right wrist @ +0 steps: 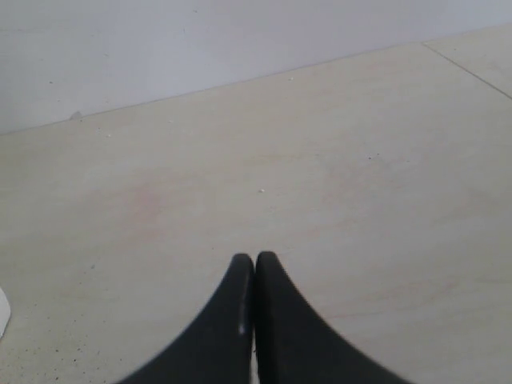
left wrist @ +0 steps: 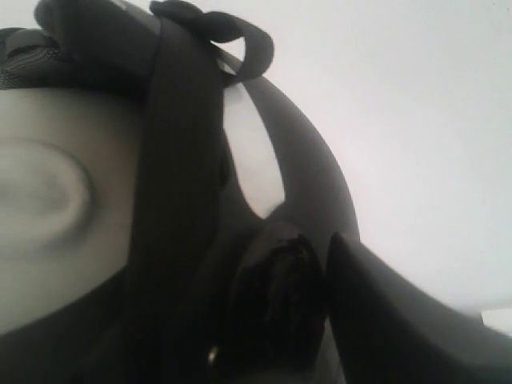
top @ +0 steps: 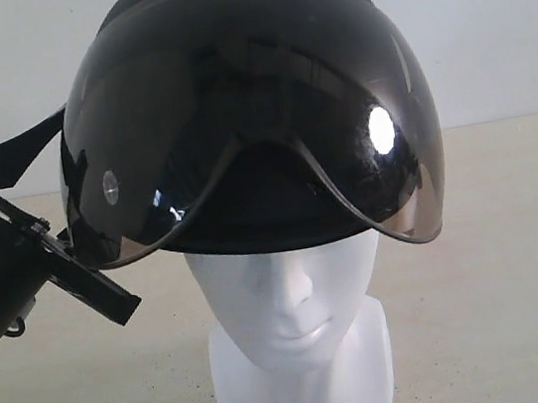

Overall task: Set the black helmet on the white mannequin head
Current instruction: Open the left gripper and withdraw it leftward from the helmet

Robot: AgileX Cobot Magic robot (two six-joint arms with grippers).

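Note:
The black helmet [top: 231,76] with its smoky visor [top: 193,162] sits over the crown of the white mannequin head [top: 291,299], covering it down to the brow. The face and blocky neck base show below. My left gripper [top: 94,276] reaches in from the left and is shut on the helmet's lower side rim. In the left wrist view the padded rim [left wrist: 280,304] lies between the jaws of the left gripper [left wrist: 308,300], with a black strap [left wrist: 172,160] and the head's pale side [left wrist: 48,200] beside it. My right gripper [right wrist: 254,260] is shut on nothing, over bare table.
The beige table [right wrist: 320,160] runs back to a pale wall [top: 483,11]. A finger of my left gripper reaches to the helmet's left side above my left arm. The right arm is out of the exterior view.

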